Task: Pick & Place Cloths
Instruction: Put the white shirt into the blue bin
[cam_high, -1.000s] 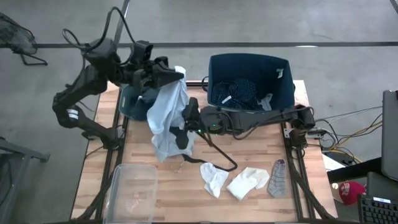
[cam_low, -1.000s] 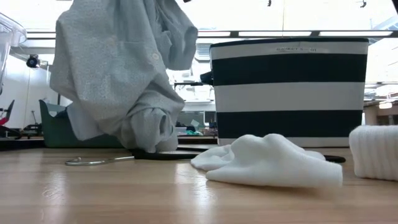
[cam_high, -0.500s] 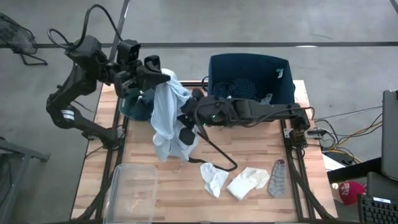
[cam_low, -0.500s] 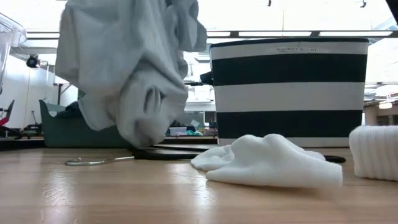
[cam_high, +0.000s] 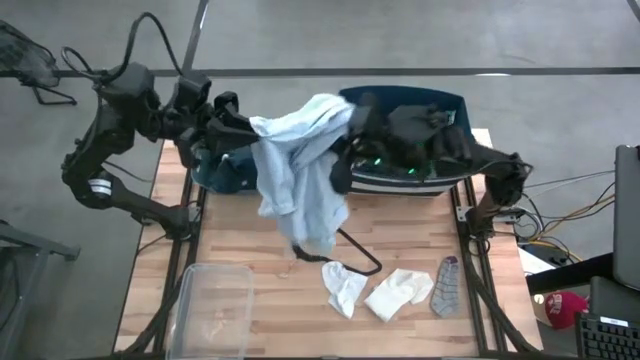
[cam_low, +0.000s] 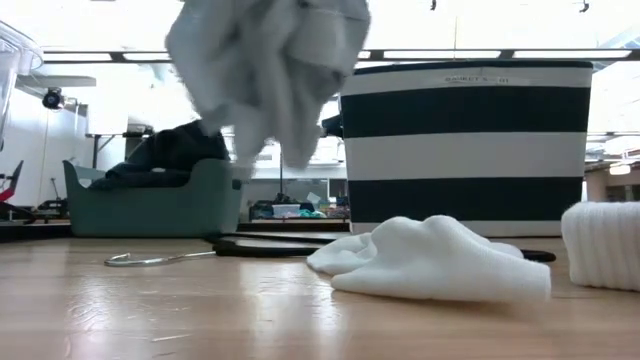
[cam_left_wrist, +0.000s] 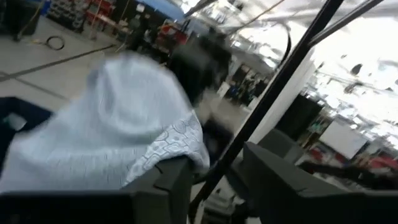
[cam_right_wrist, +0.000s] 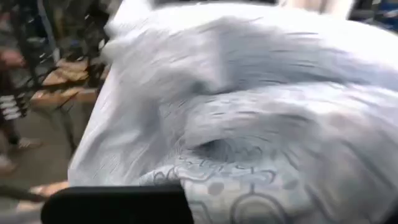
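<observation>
A pale blue patterned cloth (cam_high: 300, 170) hangs in the air between my two grippers, over the table's far middle. In the low view the cloth (cam_low: 270, 70) hangs clear of the tabletop. My right gripper (cam_high: 345, 130) is shut on its upper right end, beside the navy bin (cam_high: 462, 170). My left gripper (cam_high: 240, 125) stands open at the cloth's upper left end, above the teal bin (cam_high: 212, 178). Two white socks (cam_high: 343, 288) (cam_high: 398, 293) and a grey sock (cam_high: 446, 285) lie flat near the front edge. My left gripper (cam_left_wrist: 217, 186) has its fingers apart, and the cloth's patterned edge (cam_left_wrist: 171, 155) lies over one finger (cam_left_wrist: 165, 190); nothing is pinched. My right gripper holds the cloth's raised upper end (cam_high: 332, 112), but bunched cloth (cam_right_wrist: 249, 124) covers the place of contact. The cloth hangs slack below it, lifted clear of the table.
A thin black wire hanger (cam_high: 355, 250) lies on the wood under the hanging cloth. The teal bin holds dark garments (cam_low: 175, 150). The navy bin holds dotted pieces. A clear plastic box (cam_high: 212, 310) sits at the near left corner. A black cable (cam_left_wrist: 267, 106) crosses my left wrist view.
My right gripper has taken hold of the pale blue cloth low down near the table's middle. It has risen and swung toward the far right, up to the navy bin. The cloth's lower end has come off the table, and its top is now spread between both grippers. My left gripper drew slightly left.
</observation>
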